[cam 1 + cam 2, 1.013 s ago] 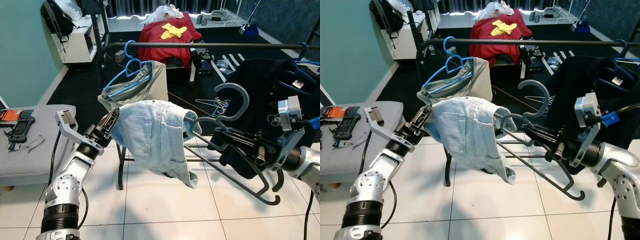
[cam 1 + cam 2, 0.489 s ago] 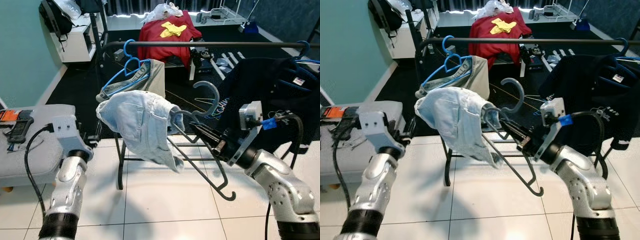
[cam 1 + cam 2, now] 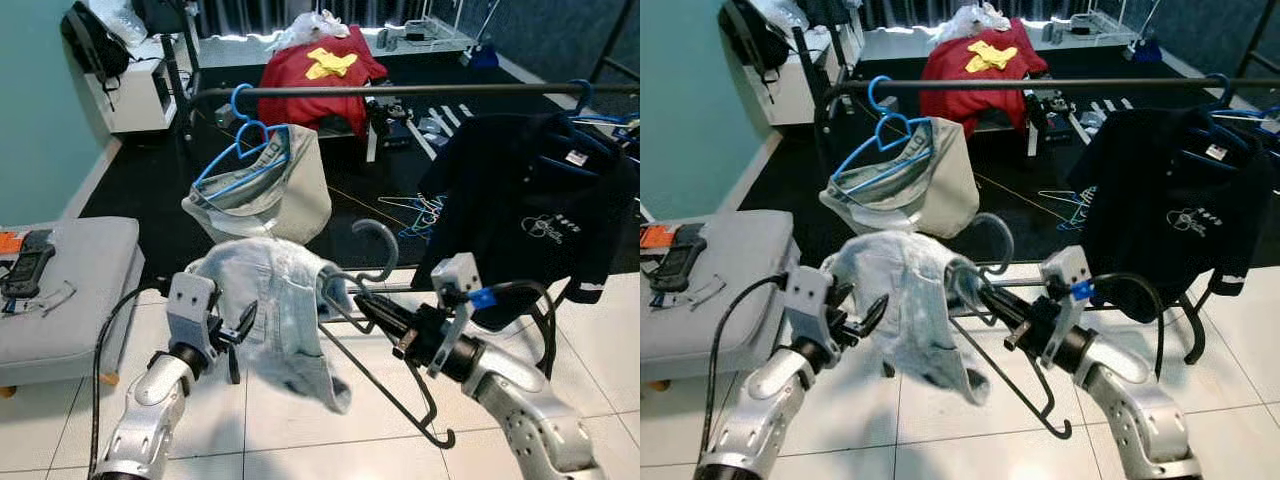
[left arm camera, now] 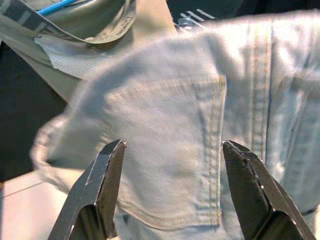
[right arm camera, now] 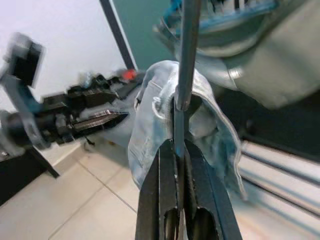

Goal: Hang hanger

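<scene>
My right gripper point(image 3: 378, 317) clamps the grey hanger point(image 3: 385, 352) carrying the denim garment point(image 3: 285, 320), the rail point(image 3: 420, 90) well above it, while my left gripper point(image 3: 240, 325) gapes wide beside the denim.

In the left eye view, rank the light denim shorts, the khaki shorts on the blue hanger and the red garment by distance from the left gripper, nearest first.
From the left gripper:
1. Light denim shorts, right beside its fingertips.
2. Khaki shorts, hanging on the rail above and behind.
3. Red garment, far back across the room.
</scene>
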{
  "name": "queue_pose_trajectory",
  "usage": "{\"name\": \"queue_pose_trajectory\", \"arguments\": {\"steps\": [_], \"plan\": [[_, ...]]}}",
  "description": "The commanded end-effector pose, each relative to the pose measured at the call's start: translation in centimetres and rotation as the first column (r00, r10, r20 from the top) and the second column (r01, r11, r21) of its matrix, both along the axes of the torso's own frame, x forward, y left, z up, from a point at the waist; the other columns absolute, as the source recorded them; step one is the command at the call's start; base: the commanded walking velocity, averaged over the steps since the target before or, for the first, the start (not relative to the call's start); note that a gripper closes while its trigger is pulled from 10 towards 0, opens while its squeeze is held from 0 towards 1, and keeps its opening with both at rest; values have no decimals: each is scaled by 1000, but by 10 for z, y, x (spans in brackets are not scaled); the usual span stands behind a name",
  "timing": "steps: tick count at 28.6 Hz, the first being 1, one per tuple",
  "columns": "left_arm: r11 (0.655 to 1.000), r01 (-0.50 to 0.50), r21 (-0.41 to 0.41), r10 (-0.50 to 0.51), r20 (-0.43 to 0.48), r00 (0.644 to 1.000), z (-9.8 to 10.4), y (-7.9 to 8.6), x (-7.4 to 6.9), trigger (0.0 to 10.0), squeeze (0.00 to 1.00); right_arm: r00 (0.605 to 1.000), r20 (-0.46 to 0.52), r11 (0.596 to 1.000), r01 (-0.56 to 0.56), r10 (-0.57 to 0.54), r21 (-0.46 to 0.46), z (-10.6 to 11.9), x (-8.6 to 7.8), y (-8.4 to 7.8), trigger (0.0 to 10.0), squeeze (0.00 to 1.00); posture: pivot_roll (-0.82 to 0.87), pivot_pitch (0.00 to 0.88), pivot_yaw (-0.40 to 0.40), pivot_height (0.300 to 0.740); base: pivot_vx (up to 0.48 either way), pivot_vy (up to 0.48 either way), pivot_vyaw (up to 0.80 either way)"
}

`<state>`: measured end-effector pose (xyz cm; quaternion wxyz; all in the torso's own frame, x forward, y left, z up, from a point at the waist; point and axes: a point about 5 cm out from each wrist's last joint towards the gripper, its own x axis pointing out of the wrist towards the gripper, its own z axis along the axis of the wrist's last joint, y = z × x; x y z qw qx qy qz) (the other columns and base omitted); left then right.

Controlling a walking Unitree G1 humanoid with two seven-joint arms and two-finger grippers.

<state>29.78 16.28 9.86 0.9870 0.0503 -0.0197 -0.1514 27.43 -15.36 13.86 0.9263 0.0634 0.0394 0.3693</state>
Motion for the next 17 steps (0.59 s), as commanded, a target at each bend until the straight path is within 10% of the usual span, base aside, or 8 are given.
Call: {"name": "queue_pose_trajectory", "arguments": {"steps": [1, 7, 17], "plan": [[999, 5, 51, -3, -24, 1000, -8, -7, 2, 10000, 0, 992, 49, 993, 118, -120, 26, -2, 8, -2, 10000, 0, -57, 77, 37, 740, 0, 0, 0], [988, 115, 107, -105, -98, 990, -15, -20, -4, 10000, 0, 912, 49, 911, 401, -406, 92, -9, 21, -11, 10000, 0, -57, 78, 31, 740, 0, 0, 0], [972, 223, 81, -210, -142, 967, -22, -37, -8, 10000, 0, 836, 106, 834, 511, -539, 210, 14, 33, -8, 10000, 0, -63, 80, 29, 740, 0, 0, 0]]}}
